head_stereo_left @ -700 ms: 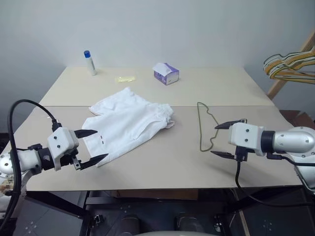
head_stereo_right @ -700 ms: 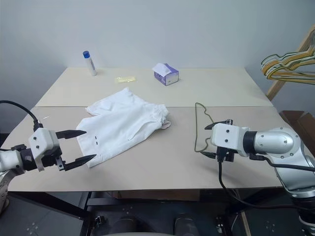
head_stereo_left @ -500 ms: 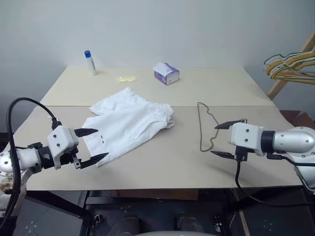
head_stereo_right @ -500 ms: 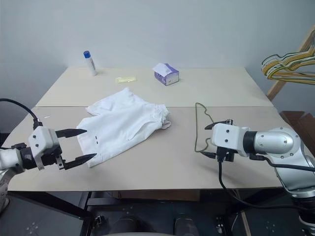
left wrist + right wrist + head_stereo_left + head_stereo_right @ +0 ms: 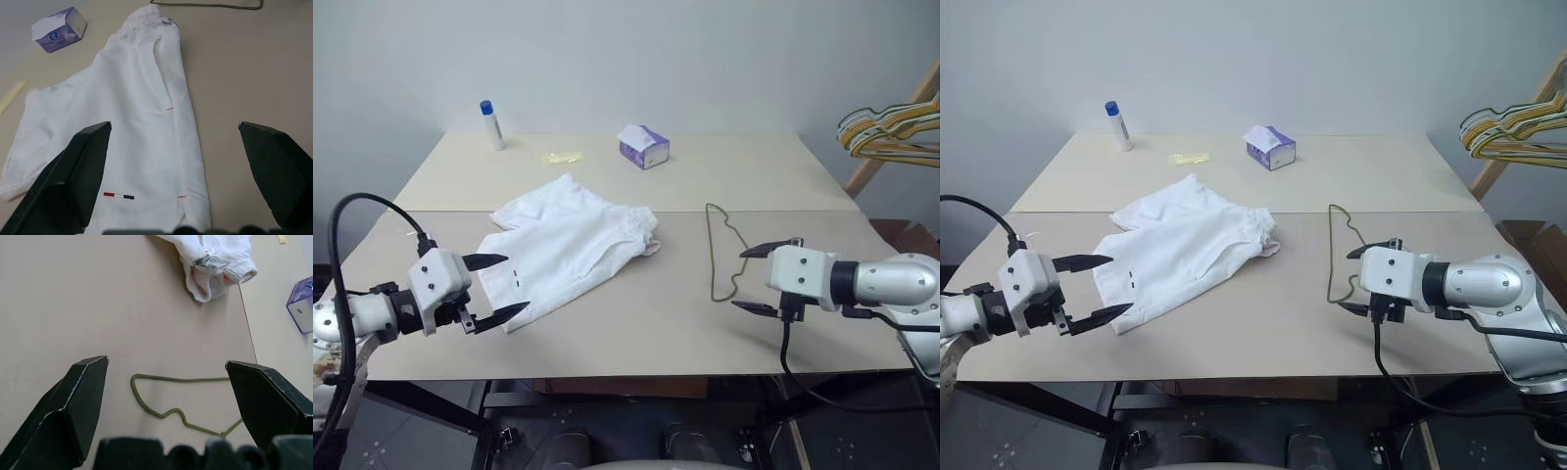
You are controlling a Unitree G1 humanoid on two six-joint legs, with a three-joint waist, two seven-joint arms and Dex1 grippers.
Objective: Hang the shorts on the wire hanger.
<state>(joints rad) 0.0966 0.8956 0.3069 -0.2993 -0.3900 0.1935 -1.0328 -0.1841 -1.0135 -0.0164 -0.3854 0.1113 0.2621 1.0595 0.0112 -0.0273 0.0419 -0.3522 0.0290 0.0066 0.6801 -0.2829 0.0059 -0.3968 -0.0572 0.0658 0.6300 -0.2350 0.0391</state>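
The white shorts (image 5: 570,243) lie flat on the table's left half, waistband toward the middle, and a small dark-and-red mark (image 5: 119,196) shows near one hem. The thin olive-green wire hanger (image 5: 721,251) lies flat to the right of the shorts, a little apart from the waistband (image 5: 215,265). My left gripper (image 5: 515,285) hovers open at the hem end of the shorts, holding nothing. Just right of the hanger's near end (image 5: 167,397), my right gripper (image 5: 740,279) hovers open and empty.
At the table's far side stand a white bottle with a blue cap (image 5: 492,124), a yellowish flat item (image 5: 562,157) and a white-and-purple tissue pack (image 5: 644,147). A bunch of yellowish and pale hangers on a wooden rack (image 5: 891,132) hangs beyond the right edge.
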